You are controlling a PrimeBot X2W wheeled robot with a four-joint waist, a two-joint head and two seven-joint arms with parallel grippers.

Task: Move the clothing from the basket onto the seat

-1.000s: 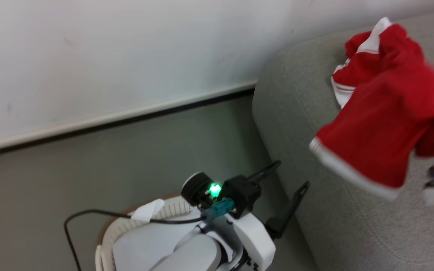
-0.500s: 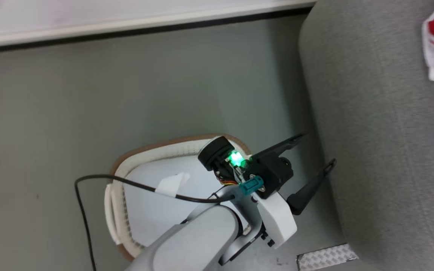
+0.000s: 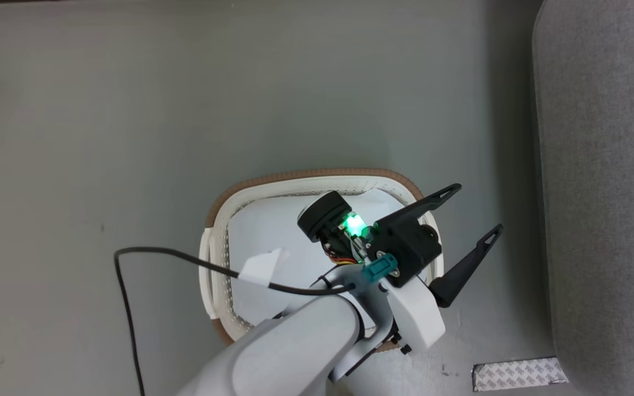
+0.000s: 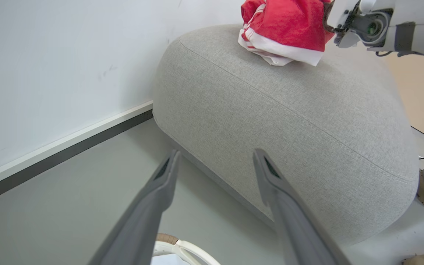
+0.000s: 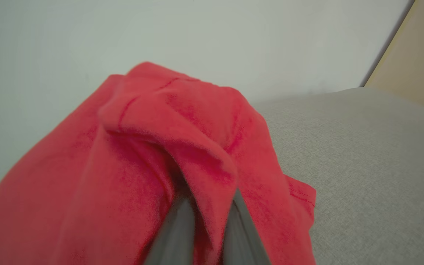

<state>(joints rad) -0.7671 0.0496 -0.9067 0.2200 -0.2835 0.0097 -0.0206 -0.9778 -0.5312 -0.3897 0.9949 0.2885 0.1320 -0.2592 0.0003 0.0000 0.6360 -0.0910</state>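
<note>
Right hand (image 5: 210, 201) grips clothing (image 4: 285, 25) atop the seat (image 4: 289, 121). Left hand (image 3: 475, 209), spread wide, hangs between seat and basket (image 3: 317, 175). Tape patch (image 3: 518, 374) lies beside seat.

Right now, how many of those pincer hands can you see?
2. The left gripper, open, hangs by the basket; the right gripper is shut on the clothing over the seat.

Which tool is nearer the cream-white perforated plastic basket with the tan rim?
Left. The left tool hangs open above the basket's right edge; the right tool is away over the light grey upholstered seat, shut on the red fabric garment.
</note>
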